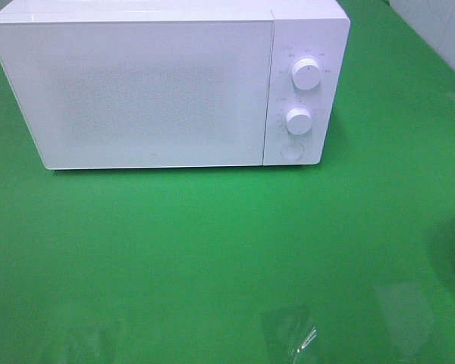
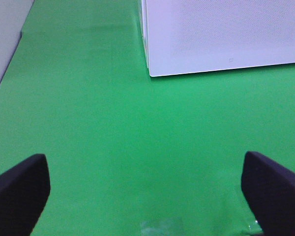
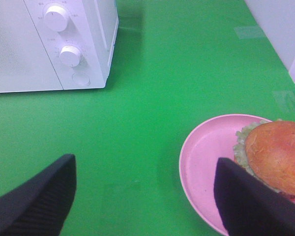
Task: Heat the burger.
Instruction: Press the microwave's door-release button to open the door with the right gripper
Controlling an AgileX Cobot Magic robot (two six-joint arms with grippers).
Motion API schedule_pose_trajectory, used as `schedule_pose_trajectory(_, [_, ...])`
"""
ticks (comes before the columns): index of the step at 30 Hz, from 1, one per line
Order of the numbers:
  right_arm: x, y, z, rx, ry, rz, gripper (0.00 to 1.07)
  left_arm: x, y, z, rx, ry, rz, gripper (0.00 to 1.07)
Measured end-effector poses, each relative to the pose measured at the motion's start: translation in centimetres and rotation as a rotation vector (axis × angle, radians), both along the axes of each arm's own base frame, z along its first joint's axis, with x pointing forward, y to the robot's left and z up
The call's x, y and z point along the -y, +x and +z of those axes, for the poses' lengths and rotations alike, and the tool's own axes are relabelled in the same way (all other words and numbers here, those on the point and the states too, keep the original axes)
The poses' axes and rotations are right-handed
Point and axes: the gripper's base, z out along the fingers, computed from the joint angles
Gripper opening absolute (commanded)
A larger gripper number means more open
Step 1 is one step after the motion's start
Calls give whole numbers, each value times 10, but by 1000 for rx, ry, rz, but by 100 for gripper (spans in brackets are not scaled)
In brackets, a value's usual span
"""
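A: Where is the burger (image 3: 278, 155)?
B: On the pink plate (image 3: 206, 147), which lies on the green surface (image 1: 212, 250), well apart from the closed microwave (image 1: 136, 83).
A: And the tools?
B: The left tool (image 2: 146, 184) and the right tool (image 3: 145, 194) both stand wide apart and hold nothing.

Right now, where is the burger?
The burger lies on the pink plate, seen in the right wrist view, on the green table to the right of the white microwave, close in front of the open right gripper.

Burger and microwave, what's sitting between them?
Between burger and microwave: just the rim of the pink plate, then bare green table, in the right wrist view.
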Motion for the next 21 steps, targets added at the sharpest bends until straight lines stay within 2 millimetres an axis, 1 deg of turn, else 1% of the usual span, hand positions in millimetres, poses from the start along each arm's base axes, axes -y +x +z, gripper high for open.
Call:
schedule_pose_trajectory(1, [0, 0, 0, 0, 0, 0, 76, 0, 0, 0, 0, 0, 0, 98])
schedule_pose_trajectory(3, [0, 11, 4, 11, 0, -1, 76, 0, 0, 0, 0, 0, 0, 98])
schedule_pose_trajectory(4, [0, 11, 4, 11, 0, -1, 76, 0, 0, 0, 0, 0, 0, 98])
schedule_pose_trajectory(5, [0, 18, 6, 17, 1, -1, 76, 0, 0, 0, 0, 0, 0, 98])
schedule_pose_trajectory(8, [0, 21, 7, 19, 1, -1, 76, 0, 0, 0, 0, 0, 0, 98])
schedule_pose_trajectory(9, [0, 30, 10, 34, 0, -2, 76, 0, 0, 0, 0, 0, 0, 98])
schedule_pose_trajectory(11, [0, 33, 10, 42, 0, -2, 76, 0, 0, 0, 0, 0, 0, 98])
schedule_pose_trajectory(12, [0, 39, 10, 56, 1, -3, 76, 0, 0, 0, 0, 0, 0, 98])
schedule_pose_trajectory(13, [0, 39, 10, 56, 1, -3, 76, 0, 0, 0, 0, 0, 0, 98])
schedule_pose_trajectory(14, [0, 46, 7, 59, 1, -3, 76, 0, 0, 0, 0, 0, 0, 98])
schedule_pose_trajectory(15, [0, 46, 7, 59, 1, -3, 76, 0, 0, 0, 0, 0, 0, 98])
schedule_pose_trajectory(16, [0, 52, 4, 69, 1, -3, 76, 0, 0, 0, 0, 0, 0, 98])
schedule_pose_trajectory(17, [0, 52, 4, 69, 1, -3, 76, 0, 0, 0, 0, 0, 0, 98])
schedule_pose_trajectory(18, [0, 58, 1, 79, 1, -4, 76, 0, 0, 0, 0, 0, 0, 98])
schedule_pose_trajectory(21, [0, 63, 0, 98, 1, -4, 76, 0, 0, 0, 0, 0, 0, 98])
